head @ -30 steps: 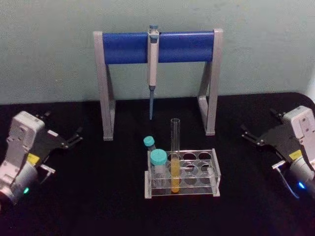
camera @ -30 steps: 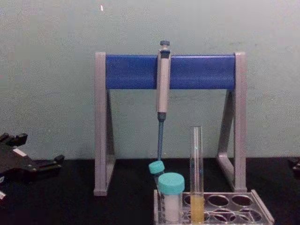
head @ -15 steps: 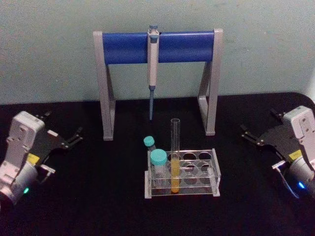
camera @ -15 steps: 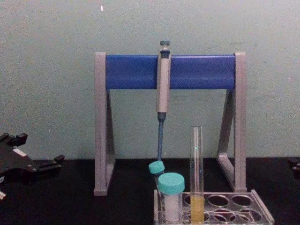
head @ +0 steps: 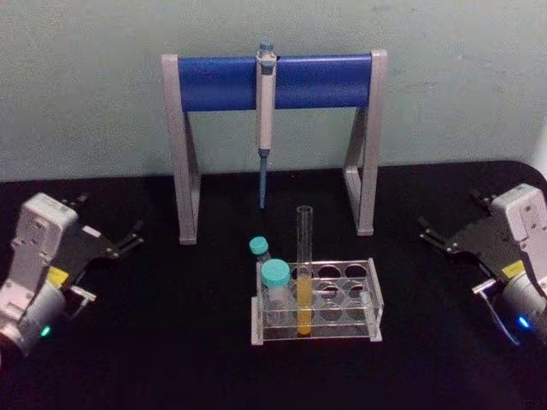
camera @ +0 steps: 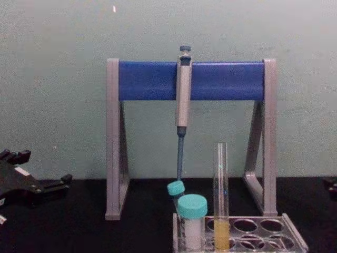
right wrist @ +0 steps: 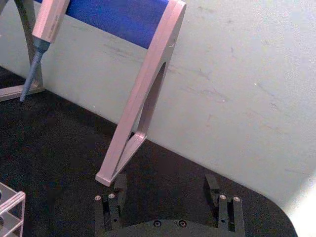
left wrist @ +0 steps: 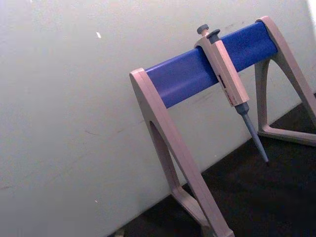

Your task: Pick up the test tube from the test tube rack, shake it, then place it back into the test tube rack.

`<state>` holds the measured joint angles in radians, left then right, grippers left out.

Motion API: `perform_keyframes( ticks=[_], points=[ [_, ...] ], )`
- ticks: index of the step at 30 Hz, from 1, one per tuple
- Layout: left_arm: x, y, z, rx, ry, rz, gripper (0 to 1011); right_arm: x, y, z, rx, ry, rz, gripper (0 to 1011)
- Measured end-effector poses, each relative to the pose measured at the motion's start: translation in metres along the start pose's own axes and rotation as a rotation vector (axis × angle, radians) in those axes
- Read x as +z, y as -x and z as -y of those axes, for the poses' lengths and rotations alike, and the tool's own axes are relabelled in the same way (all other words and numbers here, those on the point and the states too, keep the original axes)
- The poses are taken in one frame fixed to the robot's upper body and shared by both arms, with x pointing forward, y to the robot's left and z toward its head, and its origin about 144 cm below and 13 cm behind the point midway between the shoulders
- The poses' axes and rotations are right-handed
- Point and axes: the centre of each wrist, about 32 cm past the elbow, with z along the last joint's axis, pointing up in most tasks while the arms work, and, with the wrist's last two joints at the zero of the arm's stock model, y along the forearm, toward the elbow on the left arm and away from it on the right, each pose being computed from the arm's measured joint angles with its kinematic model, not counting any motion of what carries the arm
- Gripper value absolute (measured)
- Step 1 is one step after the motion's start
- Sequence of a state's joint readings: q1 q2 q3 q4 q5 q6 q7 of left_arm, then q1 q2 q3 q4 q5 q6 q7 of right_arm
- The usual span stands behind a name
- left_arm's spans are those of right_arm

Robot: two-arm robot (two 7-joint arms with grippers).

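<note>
Right gripper (head: 432,235) and left gripper (head: 128,239) sit wide open, empty.
Test tube (head: 303,256) stands upright in the test tube rack (head: 374,299) between them; the right gripper seems slightly nearer.

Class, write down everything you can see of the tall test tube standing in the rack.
The test tube is a tall, slim tube that looks like clear glass, open at the top, with yellow-orange liquid in its lower part. It stands upright in a hole of the clear plastic rack, beside a teal-capped vial. Nothing grips it.
</note>
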<state>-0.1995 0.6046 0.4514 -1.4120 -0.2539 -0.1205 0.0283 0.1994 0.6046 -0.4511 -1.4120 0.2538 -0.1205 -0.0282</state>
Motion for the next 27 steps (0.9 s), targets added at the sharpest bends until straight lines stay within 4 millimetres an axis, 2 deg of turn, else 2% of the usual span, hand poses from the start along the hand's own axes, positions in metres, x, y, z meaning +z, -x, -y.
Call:
perform_keyframes(
  ticks=[5,14,21,27],
  points=[
    [0.0,0.0,0.0,0.0,0.0,0.0,1001,0.001,0.002,0.005,0.013,-0.003,-0.003,1000],
    [0.0,0.0,0.0,0.0,0.0,0.0,1001,0.005,0.013,0.025,0.068,-0.022,-0.062,1000],
    [0.0,0.0,0.0,0.0,0.0,0.0,1001,0.012,0.03,0.04,0.16,-0.055,-0.152,1000],
    [0.0,0.0,0.0,0.0,0.0,0.0,1001,0.019,0.044,0.041,0.251,-0.06,-0.209,1000]
  ],
)
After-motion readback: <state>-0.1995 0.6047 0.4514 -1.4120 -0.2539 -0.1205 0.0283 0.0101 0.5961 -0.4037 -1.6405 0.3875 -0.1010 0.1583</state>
